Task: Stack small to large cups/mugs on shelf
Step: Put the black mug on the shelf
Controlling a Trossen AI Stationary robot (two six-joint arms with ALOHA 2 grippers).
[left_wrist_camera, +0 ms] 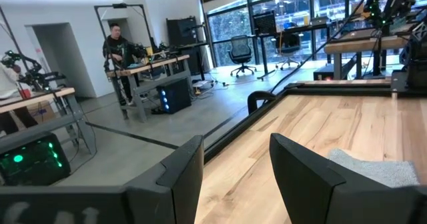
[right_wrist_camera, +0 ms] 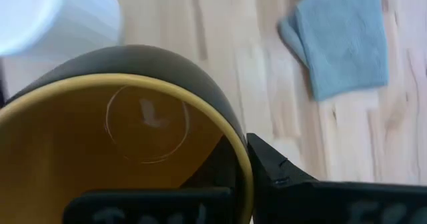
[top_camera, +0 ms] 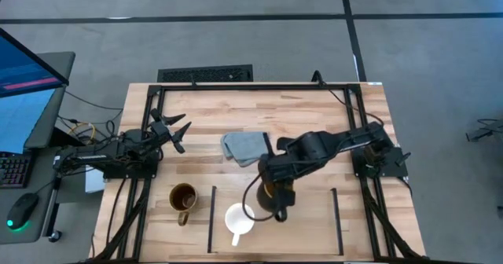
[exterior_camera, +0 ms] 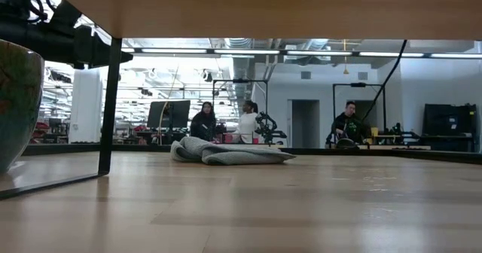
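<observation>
Filling the right wrist view, the medium dark mug (right_wrist_camera: 127, 144) with its yellow-orange inside sits in the right end effector (top_camera: 277, 195), which is clenched on the mug's rim: one finger (right_wrist_camera: 293, 181) shows pressed against the outer wall. From above, that end effector hangs over the shelf (top_camera: 306, 225), the light wooden patch between the two thin black upright bars (top_camera: 212, 217), with the dark mug directly beneath it.

Just beside it, toward the left bar, stands the small white mug (top_camera: 239, 218), handle pointing to the near edge of the surface. White and dark mugs look close enough to touch, though I cannot tell whether they do. Outside the left bar, well apart from the right end effector, stands the larger brownish-gold mug (top_camera: 183, 199), handle also toward the near edge.

By my reading, the coming move turns on the open wood between the dark mug and the right bar (top_camera: 335, 209): room there for one more mug.

A grey cloth (top_camera: 245, 147) lies behind the shelf, clear of it.

Off near the surface's left edge waits the left end effector (top_camera: 179, 132), fingers spread and empty; it is the nearer arm to the brownish-gold mug.
</observation>
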